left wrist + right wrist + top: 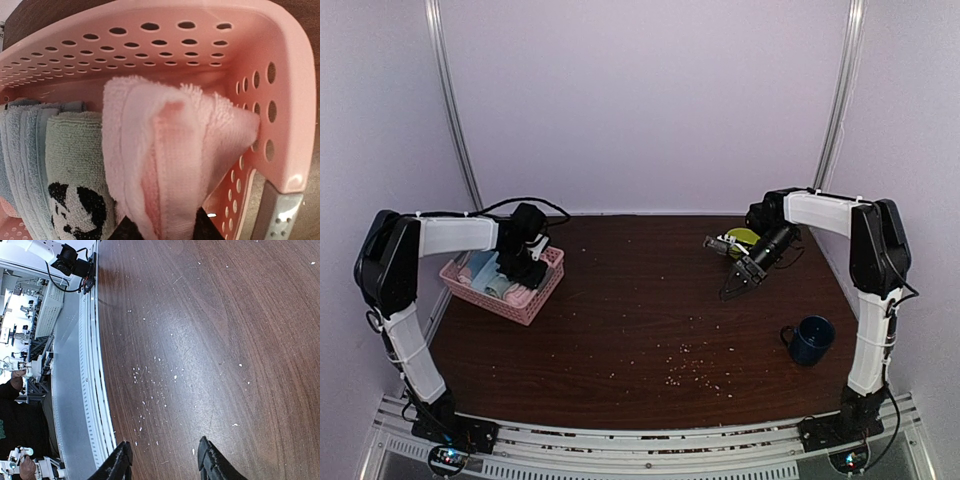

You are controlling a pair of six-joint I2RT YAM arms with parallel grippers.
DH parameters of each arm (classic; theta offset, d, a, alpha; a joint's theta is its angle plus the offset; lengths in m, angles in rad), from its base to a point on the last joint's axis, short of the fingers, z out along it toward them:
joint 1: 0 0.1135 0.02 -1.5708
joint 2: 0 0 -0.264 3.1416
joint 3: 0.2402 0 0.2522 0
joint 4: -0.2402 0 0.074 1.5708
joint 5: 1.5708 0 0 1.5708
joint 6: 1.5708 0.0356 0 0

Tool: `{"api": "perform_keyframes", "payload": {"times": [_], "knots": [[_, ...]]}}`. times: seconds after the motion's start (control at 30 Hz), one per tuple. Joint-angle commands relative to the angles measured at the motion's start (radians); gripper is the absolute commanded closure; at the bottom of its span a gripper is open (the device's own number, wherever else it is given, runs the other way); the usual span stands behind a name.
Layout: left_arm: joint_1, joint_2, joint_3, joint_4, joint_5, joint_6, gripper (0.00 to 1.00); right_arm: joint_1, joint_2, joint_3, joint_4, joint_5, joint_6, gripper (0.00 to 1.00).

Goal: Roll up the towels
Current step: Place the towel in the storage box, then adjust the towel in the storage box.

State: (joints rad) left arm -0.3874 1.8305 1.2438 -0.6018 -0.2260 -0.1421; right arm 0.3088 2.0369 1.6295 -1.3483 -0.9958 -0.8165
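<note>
A rolled pale pink towel point(165, 150) stands in the pink basket point(165, 45), against its right-hand end wall. My left gripper point(162, 227) is over the basket point(545, 285), and its two dark fingertips point(125, 226) are opening on both sides of the pink towel's near end. Beside the pink towel on the left lies a sage green towel point(75, 150) with a black-and-white panda print, rolled. My right gripper point(740, 278) hovers over bare table on the right, open point(162, 455), with nothing between its fingers.
Blue-grey towels point(22, 150) fill the basket's left part. A dark blue mug point(810, 340) stands at the front right. A yellow-green object point(742, 240) lies behind the right gripper. Pale crumbs point(690, 370) dot the dark wooden table point(640, 300).
</note>
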Motion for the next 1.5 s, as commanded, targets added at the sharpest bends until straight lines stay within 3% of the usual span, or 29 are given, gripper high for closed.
{"api": "perform_keyframes", "payload": {"times": [0.0,0.57,1.0,1.03,1.2,1.47], "knots": [[-0.014,-0.049,0.020,-0.054,0.082,0.008,0.65,-0.005,0.002,-0.011,-0.008,-0.009,-0.019,0.53],[-0.014,-0.130,0.065,-0.173,0.172,0.108,0.52,-0.005,-0.014,-0.012,-0.009,-0.022,-0.026,0.52],[0.035,-0.236,0.156,-0.207,0.187,0.099,0.52,-0.005,-0.016,-0.013,-0.009,-0.025,-0.024,0.52],[0.050,-0.226,0.147,-0.207,0.182,0.095,0.56,-0.005,-0.015,-0.013,-0.009,-0.023,-0.023,0.52],[0.073,-0.186,0.093,-0.229,0.177,0.052,1.00,-0.006,-0.020,-0.013,-0.008,-0.020,-0.023,0.52],[0.068,-0.188,-0.051,-0.168,0.311,0.037,1.00,-0.006,-0.022,-0.009,-0.009,-0.017,-0.024,0.52]]}}
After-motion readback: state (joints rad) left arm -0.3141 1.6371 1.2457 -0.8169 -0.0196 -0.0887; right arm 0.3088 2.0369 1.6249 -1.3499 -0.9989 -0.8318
